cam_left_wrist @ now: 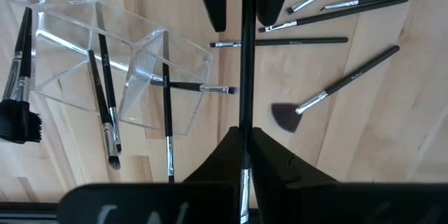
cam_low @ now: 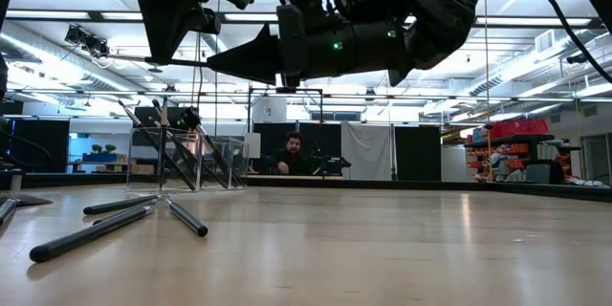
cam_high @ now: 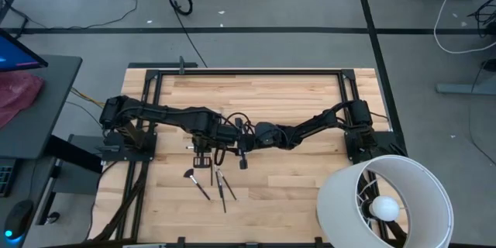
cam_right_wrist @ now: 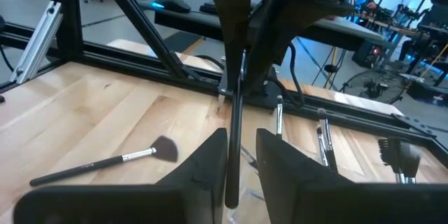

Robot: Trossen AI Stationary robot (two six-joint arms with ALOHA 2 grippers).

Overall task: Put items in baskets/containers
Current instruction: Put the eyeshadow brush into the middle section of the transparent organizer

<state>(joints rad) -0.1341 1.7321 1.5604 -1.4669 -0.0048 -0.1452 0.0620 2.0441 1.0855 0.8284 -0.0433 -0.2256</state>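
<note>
Your clear container (cam_left_wrist: 105, 63) sits on the table (cam_high: 294, 178) with some brushes inside. More brushes (cam_left_wrist: 336, 14) lie beside it. Your left gripper (cam_left_wrist: 241, 140) pinches one thin brush (cam_right_wrist: 233, 119) above it, and your right gripper is part open around that brush.

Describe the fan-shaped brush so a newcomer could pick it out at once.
Start at the wooden table and find the loose brushes lying on its front part, below where the two arms meet. The fan brush is the leftmost there; its bristles alone spread into a flat dark fan.
</note>
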